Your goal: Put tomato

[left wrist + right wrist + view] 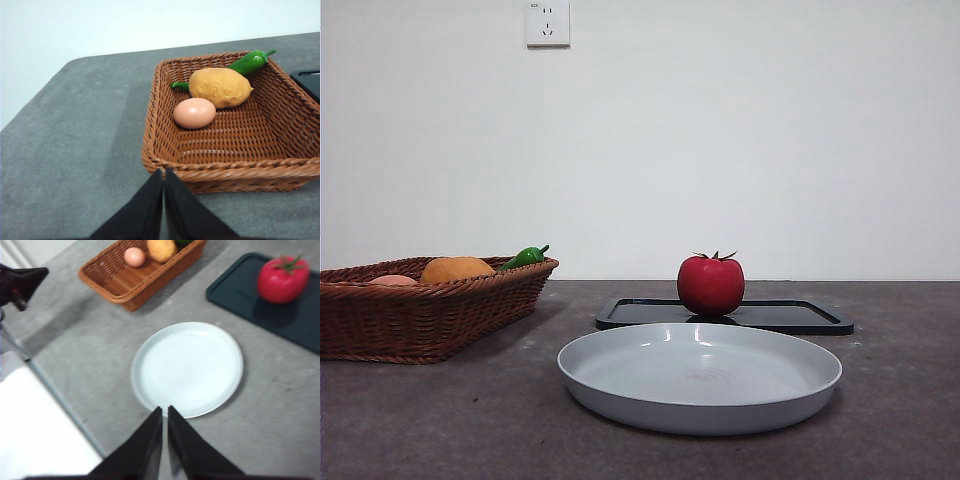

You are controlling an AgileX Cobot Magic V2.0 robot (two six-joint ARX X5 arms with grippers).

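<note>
The tomato (711, 285), glossy red with a dark green stem, stands on a flat black tray (800, 317) behind a round white plate (700, 375); the right wrist view shows the tomato (282, 279) too. My right gripper (164, 412) hangs shut high over the near rim of the plate (187, 369), well apart from the tomato. Over the table just outside the wicker basket (165, 150), my left gripper (163, 175) is shut and holds nothing. Neither gripper appears in the front view.
The wicker basket (430, 310) at the left holds an orange-brown lumpy fruit (220, 87), a pale egg (195, 113) and a green pepper (248, 62). The other arm's black tip (20, 282) shows near the table's edge. A wall socket (547, 22) is on the back wall.
</note>
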